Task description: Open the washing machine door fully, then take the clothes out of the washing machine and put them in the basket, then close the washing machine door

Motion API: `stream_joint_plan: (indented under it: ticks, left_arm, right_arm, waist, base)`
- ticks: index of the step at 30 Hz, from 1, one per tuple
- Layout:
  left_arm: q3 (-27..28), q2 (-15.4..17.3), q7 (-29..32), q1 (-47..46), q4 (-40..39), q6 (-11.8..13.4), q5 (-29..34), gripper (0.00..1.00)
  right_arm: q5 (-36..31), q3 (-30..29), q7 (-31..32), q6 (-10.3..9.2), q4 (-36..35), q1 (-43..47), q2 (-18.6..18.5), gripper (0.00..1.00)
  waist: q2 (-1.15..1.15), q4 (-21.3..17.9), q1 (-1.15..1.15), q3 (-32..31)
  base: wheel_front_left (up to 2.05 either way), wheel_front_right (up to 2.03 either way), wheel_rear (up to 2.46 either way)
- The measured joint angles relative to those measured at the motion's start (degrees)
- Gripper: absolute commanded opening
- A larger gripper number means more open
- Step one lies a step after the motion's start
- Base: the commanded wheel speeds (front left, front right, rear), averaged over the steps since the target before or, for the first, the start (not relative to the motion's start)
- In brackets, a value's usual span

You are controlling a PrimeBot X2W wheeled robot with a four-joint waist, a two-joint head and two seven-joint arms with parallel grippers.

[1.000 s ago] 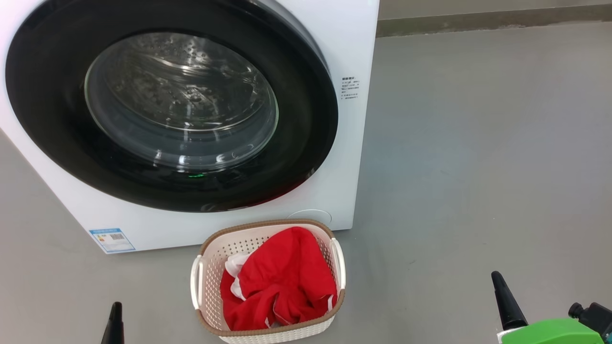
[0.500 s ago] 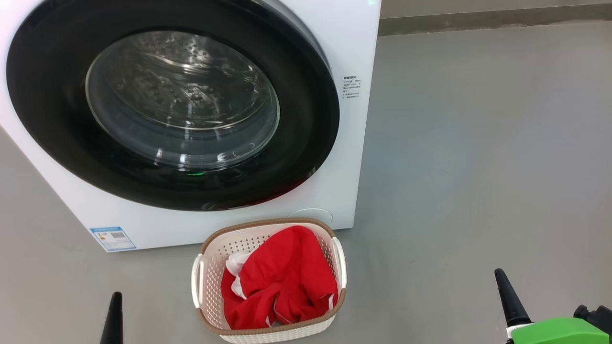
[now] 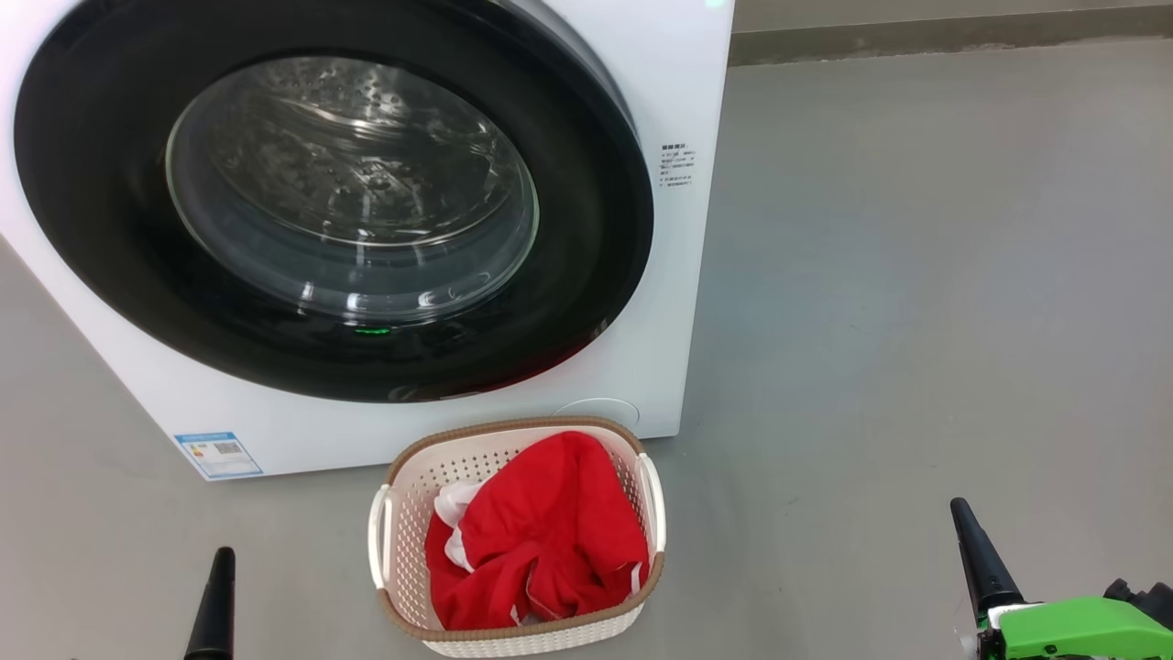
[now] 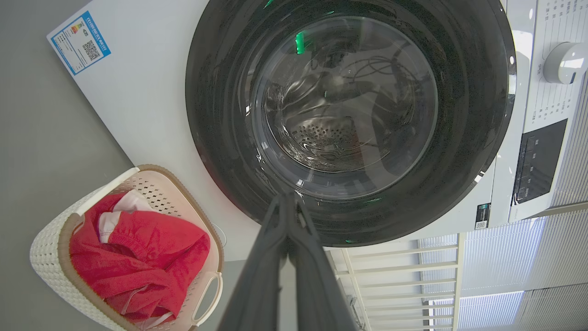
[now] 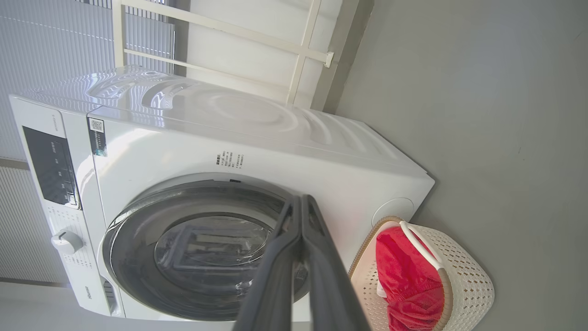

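Against the washing machine [image 3: 683, 275], the one door [image 3: 334, 197] looks flush; you should check its rim sits even all round before backing off. Just in front of the machine, one basket [image 3: 403, 541] holds one red heap of clothes [image 3: 541, 541]. Short of the machine, your left gripper [image 3: 213, 605] and right gripper [image 3: 981, 559] hang empty, jaws together.

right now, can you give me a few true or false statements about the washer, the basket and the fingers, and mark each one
1. The round black-rimmed glass washing machine door is shut. True.
2. The bright red clothes lie inside the drum. False: they lie in the cream perforated plastic basket.
3. The basket stands on the floor, in front of the big white washing machine. True.
4. The left fingers grip a red garment. False: the left fingers and the right fingers are shut and empty.
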Motion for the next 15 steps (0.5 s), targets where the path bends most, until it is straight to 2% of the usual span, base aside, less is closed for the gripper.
stream_joint_plan:
  ticks: [15]
  left_arm:
    - [0.67,-0.45,2.36,-1.66,0.32,0.0,-8.16,0.0]
  right_arm:
    - [9.11,-0.79,2.36,-0.14,-0.87,-0.37,0.37,0.0]
  waist:
    - [0.0,0.22,0.0,0.18]
  base:
    - [0.0,0.0,0.0]
